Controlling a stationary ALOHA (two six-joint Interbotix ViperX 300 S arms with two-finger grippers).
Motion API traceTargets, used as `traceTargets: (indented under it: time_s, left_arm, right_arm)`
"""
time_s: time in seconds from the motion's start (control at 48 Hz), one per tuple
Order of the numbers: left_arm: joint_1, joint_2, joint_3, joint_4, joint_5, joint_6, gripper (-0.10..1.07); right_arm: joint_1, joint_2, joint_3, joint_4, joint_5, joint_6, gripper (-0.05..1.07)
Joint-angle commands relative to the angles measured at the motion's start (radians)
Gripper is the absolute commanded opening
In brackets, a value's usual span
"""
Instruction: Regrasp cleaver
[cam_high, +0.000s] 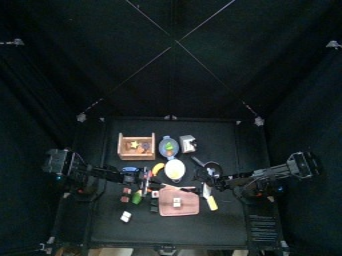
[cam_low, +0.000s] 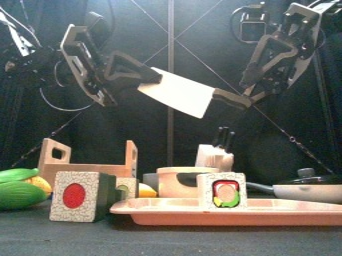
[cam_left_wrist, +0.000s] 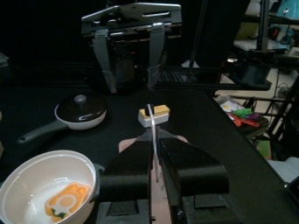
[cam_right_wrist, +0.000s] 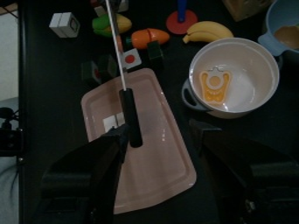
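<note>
On your left, the left gripper (cam_left_wrist: 158, 168) has its jaws pinched narrow on the broad pale blade of the black-handled steel cleaver (cam_low: 178, 93). The cleaver hangs in mid-air over the middle of the table, blade toward the left arm and handle (cam_low: 227, 99) sloping down toward the right one. That slant looks deliberate: it offers the handle to the other arm while the blade end carries the weight.

On your right, the right gripper (cam_right_wrist: 160, 133) stands spread wide with the handle lying between its jaws, not yet clamped. You are likely at the hand-over point, where the right side needs to close before the left lets go.

The front view gives you the cleaver's height and tilt but hides how the jaws stand. The left wrist view shows the blade edge-on in its grip. The right wrist view shows the handle close to the left jaw, with a wide gap only on its right, and the flat pink plastic tray (cam_right_wrist: 158, 179) on the table far beneath.
</note>
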Motion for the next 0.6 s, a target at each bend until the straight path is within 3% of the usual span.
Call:
traceTargets:
  time_s: [0.0,0.271,0.583]
  left_arm:
    - [-0.011,0.003,-0.017,-0.052,-0.041,0.043,0.45]
    - [-0.049,0.003,-0.015,-0.144,-0.089,0.146,0.45]
    - [-0.071,0.011,-0.018,-0.156,-0.091,0.15,0.44]
  right_arm:
    - [0.008,0.005,-0.029,-0.005,-0.008,0.002,0.9]
    - [0.015,0.052,-0.044,-0.006,-0.012,-0.002,0.9]
    - [0.015,0.063,-0.066,-0.04,-0.003,-0.002,0.83]
